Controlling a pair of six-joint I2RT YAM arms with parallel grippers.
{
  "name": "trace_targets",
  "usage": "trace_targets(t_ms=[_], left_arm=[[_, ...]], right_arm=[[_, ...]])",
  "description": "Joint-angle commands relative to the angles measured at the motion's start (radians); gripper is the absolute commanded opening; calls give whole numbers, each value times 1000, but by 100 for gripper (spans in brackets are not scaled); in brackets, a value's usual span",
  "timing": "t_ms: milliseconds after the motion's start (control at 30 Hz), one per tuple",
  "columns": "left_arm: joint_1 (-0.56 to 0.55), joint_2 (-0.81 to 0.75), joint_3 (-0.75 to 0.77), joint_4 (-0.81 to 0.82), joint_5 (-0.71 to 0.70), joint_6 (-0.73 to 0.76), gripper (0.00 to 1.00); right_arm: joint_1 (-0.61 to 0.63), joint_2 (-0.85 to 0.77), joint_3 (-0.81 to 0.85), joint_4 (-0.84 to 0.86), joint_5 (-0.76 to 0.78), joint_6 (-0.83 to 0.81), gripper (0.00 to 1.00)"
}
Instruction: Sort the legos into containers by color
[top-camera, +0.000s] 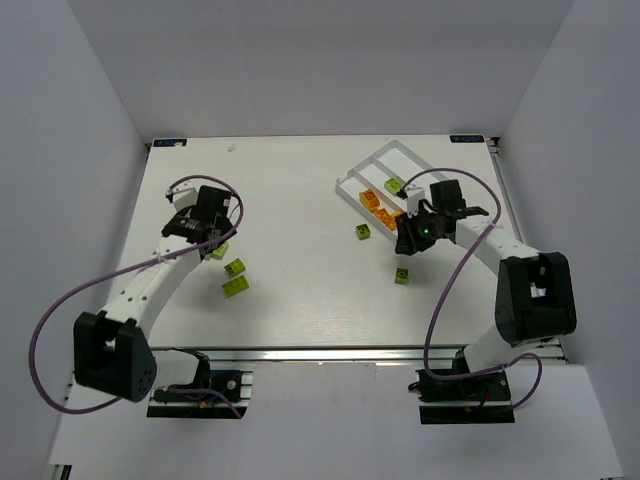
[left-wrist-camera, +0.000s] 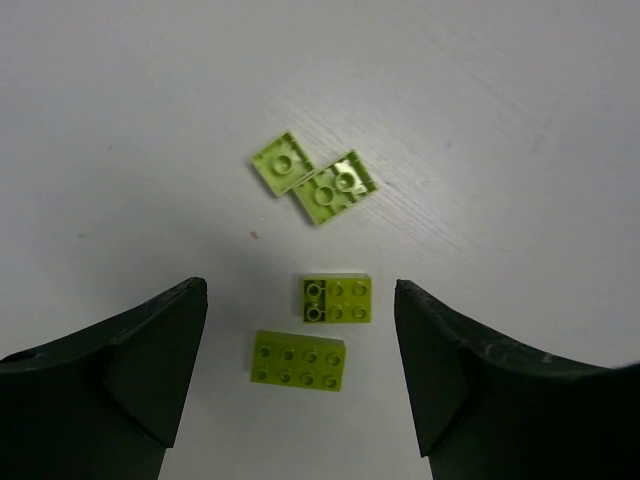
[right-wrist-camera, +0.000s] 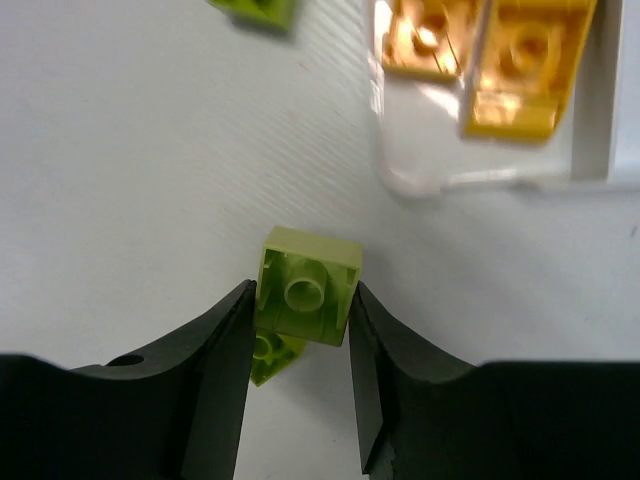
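Note:
My right gripper (right-wrist-camera: 300, 300) is shut on a lime green lego (right-wrist-camera: 308, 285), turned underside-up, just off the near corner of the white tray of containers (right-wrist-camera: 600, 110). A second green lego (right-wrist-camera: 268, 352) lies on the table beneath it. In the top view the tray (top-camera: 372, 160) holds orange legos (top-camera: 371, 197) and one green lego (top-camera: 394, 185), with my right gripper (top-camera: 408, 243) beside it. My left gripper (left-wrist-camera: 300, 300) hangs open over two studs-up green legos (left-wrist-camera: 337, 299) (left-wrist-camera: 298, 359). Two upturned green legos (left-wrist-camera: 283, 162) (left-wrist-camera: 333, 186) lie farther on.
One loose green lego (top-camera: 362, 232) sits left of the tray, another (top-camera: 402, 275) below the right gripper. Green legos (top-camera: 235, 276) cluster near the left gripper (top-camera: 212, 240). White walls enclose the table on the left, back and right.

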Motion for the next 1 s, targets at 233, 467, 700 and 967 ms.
trace_targets(t_ms=[233,467,700,967], left_arm=[[164,215,102,-95,187,49,92],[227,238,128,-75,264,80,98],[268,259,116,-50,344,78,98],[307,312,120,-11,419,78,98]], right_arm=[[-29,74,306,56,62,-31,0],[-20,284,513,39,187,-8,5],[-44,387,587,-16,181,-48,52],[-56,401,605,-18,150,-51,76]])
